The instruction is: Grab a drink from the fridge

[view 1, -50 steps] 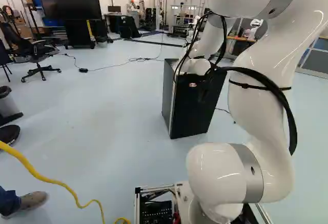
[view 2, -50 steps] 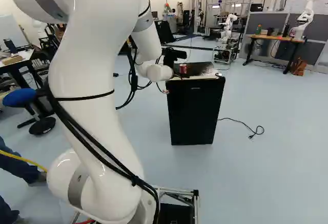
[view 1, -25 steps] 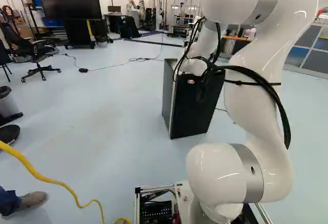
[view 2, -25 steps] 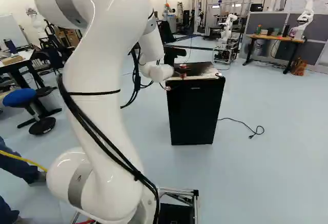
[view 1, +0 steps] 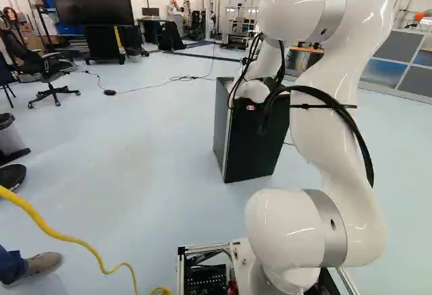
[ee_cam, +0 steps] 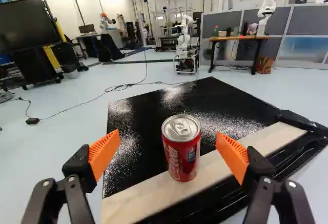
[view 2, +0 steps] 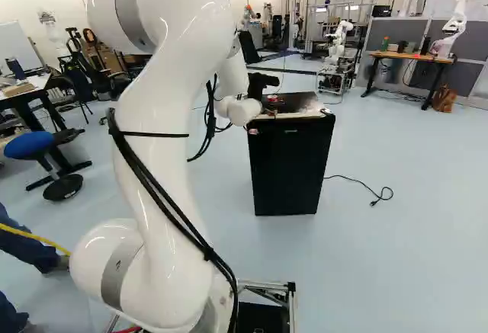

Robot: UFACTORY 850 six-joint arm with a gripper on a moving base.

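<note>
Standing on the pale strip [ee_cam: 271, 137] at the edge of the black fridge's [view 2: 290, 169] top, the red can [ee_cam: 181, 149] is between the fingers of the hand [view 2: 265, 93], which are wide apart and not touching it.

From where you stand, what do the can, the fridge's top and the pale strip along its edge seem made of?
The can: metal, likely aluminium, with a silvery lid and glossy red side.
The fridge's top: painted metal or plastic, I can't tell which; black, shiny, with finely speckled highlights.
The pale strip: perhaps wood or plastic; beige and matt.
</note>
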